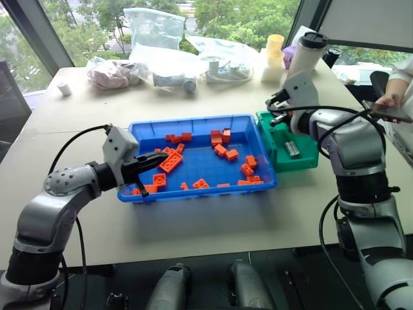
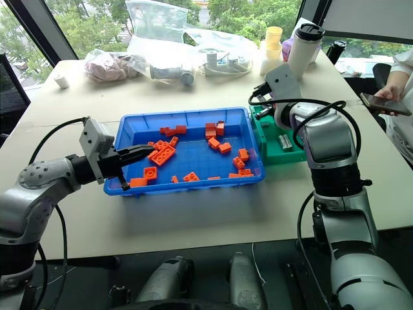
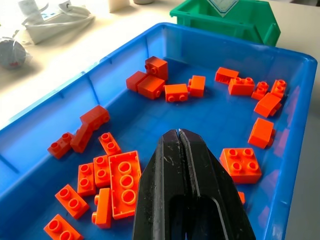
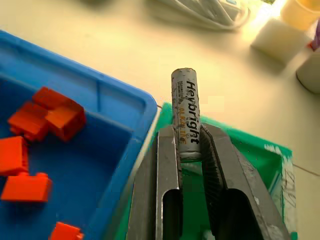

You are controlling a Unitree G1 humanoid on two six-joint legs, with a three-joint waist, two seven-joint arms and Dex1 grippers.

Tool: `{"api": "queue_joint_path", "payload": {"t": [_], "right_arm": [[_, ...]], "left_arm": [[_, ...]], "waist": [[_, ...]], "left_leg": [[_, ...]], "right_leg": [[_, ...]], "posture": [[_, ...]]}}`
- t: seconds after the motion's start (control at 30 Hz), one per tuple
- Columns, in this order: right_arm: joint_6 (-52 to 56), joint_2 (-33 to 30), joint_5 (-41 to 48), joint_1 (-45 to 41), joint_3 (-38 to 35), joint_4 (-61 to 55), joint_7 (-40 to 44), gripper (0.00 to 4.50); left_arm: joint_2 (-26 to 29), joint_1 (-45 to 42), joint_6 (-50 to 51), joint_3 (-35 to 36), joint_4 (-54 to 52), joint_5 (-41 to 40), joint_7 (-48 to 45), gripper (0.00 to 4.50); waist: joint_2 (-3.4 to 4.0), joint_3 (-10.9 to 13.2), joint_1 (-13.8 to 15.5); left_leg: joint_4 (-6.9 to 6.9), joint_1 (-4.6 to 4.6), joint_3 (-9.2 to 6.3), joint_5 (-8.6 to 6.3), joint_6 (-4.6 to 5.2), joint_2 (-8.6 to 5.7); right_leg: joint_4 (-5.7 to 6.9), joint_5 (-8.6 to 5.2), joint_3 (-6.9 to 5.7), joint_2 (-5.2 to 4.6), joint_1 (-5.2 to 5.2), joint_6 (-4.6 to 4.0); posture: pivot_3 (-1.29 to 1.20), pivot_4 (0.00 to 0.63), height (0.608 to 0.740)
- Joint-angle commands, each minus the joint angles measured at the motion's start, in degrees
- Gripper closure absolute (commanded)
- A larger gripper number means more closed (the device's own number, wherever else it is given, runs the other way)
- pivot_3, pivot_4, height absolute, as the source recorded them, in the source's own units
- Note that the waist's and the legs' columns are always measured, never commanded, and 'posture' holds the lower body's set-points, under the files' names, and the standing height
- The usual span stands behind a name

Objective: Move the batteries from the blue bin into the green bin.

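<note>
My right gripper is shut on a silver-grey battery, which sticks out past the fingertips. It hovers above the far left corner of the green bin, by the blue bin's right wall. Two batteries lie inside the green bin. The blue bin sits mid-table and holds several orange bricks. My left gripper is shut and empty, hanging just over the bricks at the blue bin's left end; the left wrist view shows its fingertips pressed together.
Along the table's far edge lie plastic bags, a white tumbler with a black lid, a stack of yellow cups and a small white roll. A person's hand holds a phone at the right edge.
</note>
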Motion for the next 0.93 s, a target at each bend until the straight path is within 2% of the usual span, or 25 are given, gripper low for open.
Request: {"api": "queue_joint_path", "payload": {"t": [0.03,0.07,0.2,0.27,0.37,0.47,0.6,0.73,0.93], "right_arm": [[-0.83,-3.12,-0.37,1.34,-2.61,-0.85,0.57,4.48],[-1.27,-3.79,0.0,2.52,-2.24,-1.0,1.5,4.48],[-2.04,-3.92,0.66,3.79,-3.01,-0.27,1.96,2.54],[-2.13,-4.29,0.8,3.37,-3.28,-0.61,2.22,1.43],[-2.22,-5.34,1.7,2.77,-3.74,-2.03,3.79,0.06],[-2.79,-6.75,3.59,2.34,-4.62,-3.82,6.52,0.06],[-0.15,-8.43,13.4,2.87,-7.85,-12.63,15.76,0.06],[0.54,-9.9,20.36,7.75,-6.76,-21.91,22.12,0.06],[-0.79,-9.97,22.69,13.05,-2.61,-28.0,23.34,0.06]], "left_arm": [[0.33,-1.42,-1.3,0.21,0.2,-0.11,-0.85,4.5],[0.34,-1.88,-1.28,0.2,0.59,-0.18,-1.07,4.5],[0.18,-3.09,-1.13,0.11,1.22,-0.16,-1.42,4.5],[0.29,-3.24,-0.98,0.23,1.35,-0.29,-1.66,4.5],[0.47,-3.44,-0.72,0.47,1.6,-0.47,-1.94,4.5],[0.63,-3.51,-0.32,0.75,1.45,-0.71,-2.13,4.5],[1.95,-2.63,0.48,1.94,0.68,-1.37,-2.91,4.5],[3.41,-1.85,0.69,3.24,0.38,-2.28,-3.45,4.5],[5.02,-0.5,0.88,4.3,-0.28,-3.31,-4.1,4.5]], "waist": [[0.02,0.01,-0.07],[0.02,0.01,-0.13],[0.02,0.01,-0.18],[0.02,0.01,-0.1],[0.01,0.01,0.08],[0.01,0.01,0.11],[0.01,0.02,0.13],[0.0,0.01,0.1],[0.0,0.02,0.19]], "left_leg": [[0.0,0.0,0.01,0.0,0.0,0.0],[0.0,0.0,0.03,0.0,0.0,0.0],[0.02,0.01,0.04,0.0,0.0,0.02],[0.02,0.01,0.04,0.0,0.01,0.02],[0.03,0.0,0.04,0.0,0.01,0.01],[0.03,0.0,0.04,0.0,0.01,0.01],[0.04,-0.01,0.02,-0.01,0.02,0.01],[0.03,0.0,0.0,-0.02,0.03,0.04],[0.11,0.01,-0.01,-0.03,0.05,0.02]], "right_leg": [[0.0,0.0,0.01,0.0,0.0,0.0],[0.0,0.0,0.03,0.0,-0.01,0.0],[0.01,0.0,0.03,0.03,0.0,0.0],[0.02,0.0,0.04,0.02,0.0,0.0],[0.01,0.0,0.03,0.02,0.01,0.0],[0.0,0.0,0.03,0.02,0.01,0.0],[-0.01,0.0,0.02,0.02,0.02,0.01],[-0.01,0.0,0.0,0.03,0.03,0.01],[-0.05,0.0,-0.03,-0.02,0.11,0.01]], "posture": [[0.0,0.15,0.74],[0.0,0.15,0.74],[0.0,0.15,0.74],[0.0,0.15,0.74],[0.0,0.15,0.74],[0.0,0.15,0.74],[0.0,0.15,0.74],[0.0,0.15,0.74],[0.0,0.15,0.74]]}}
